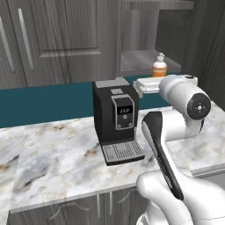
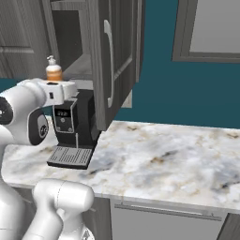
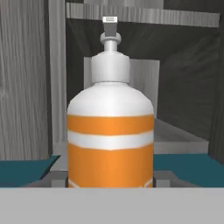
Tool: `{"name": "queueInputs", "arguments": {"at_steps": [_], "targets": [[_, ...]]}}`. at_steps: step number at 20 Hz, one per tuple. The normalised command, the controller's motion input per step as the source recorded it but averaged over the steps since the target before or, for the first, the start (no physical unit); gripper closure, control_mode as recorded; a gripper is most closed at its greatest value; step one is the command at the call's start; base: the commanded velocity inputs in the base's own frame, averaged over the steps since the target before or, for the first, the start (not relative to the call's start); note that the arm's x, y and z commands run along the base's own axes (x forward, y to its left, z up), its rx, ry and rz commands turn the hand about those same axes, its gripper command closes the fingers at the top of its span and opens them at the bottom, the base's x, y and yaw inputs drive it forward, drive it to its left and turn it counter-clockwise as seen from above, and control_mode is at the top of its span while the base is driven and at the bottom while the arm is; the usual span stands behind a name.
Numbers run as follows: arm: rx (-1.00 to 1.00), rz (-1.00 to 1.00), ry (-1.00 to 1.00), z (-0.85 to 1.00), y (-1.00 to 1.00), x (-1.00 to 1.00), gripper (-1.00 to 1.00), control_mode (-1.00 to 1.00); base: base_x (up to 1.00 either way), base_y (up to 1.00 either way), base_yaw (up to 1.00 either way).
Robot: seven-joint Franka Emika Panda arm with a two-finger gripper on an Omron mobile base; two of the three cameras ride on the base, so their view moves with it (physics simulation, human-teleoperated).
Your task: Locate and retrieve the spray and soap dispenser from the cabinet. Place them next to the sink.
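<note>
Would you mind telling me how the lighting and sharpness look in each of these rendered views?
Left base view: even, flat light, the glossy black coffee machine casting a faint shadow on the marble counter. Right base view: the dark grey cabinet nook is dim inside. Hand view: the orange-and-white pump soap dispenser looms very close, soft-edged, smoothly shaded, no harsh glare.

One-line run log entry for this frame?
phase: retrieve | end effector: shut on soap dispenser | location: at cabinet nook, above coffee machine | upright | sink placement: pending
</note>
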Motion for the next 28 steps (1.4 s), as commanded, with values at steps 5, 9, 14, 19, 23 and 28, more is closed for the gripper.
{"name": "queueInputs", "arguments": {"at_steps": [5,9,14,19,23,28], "targets": [[0.00,0.00,0.12,-0.28,0.14,-1.00,1.00,-1.00,0.00,0.00,0.00],[0.00,0.00,0.11,-0.32,0.04,-1.00,1.00,-1.00,0.00,0.00,0.00],[0.00,-0.02,0.11,-0.24,0.00,-0.76,1.00,-1.00,0.00,0.00,0.00],[0.00,0.00,0.00,-0.03,0.00,-0.32,1.00,-1.00,0.00,0.00,0.00],[0.00,0.00,0.00,0.00,0.00,0.00,1.00,-1.00,0.00,0.00,0.00],[0.00,0.00,0.01,-0.03,0.00,-0.07,1.00,1.00,-0.28,-0.01,0.00]]}}
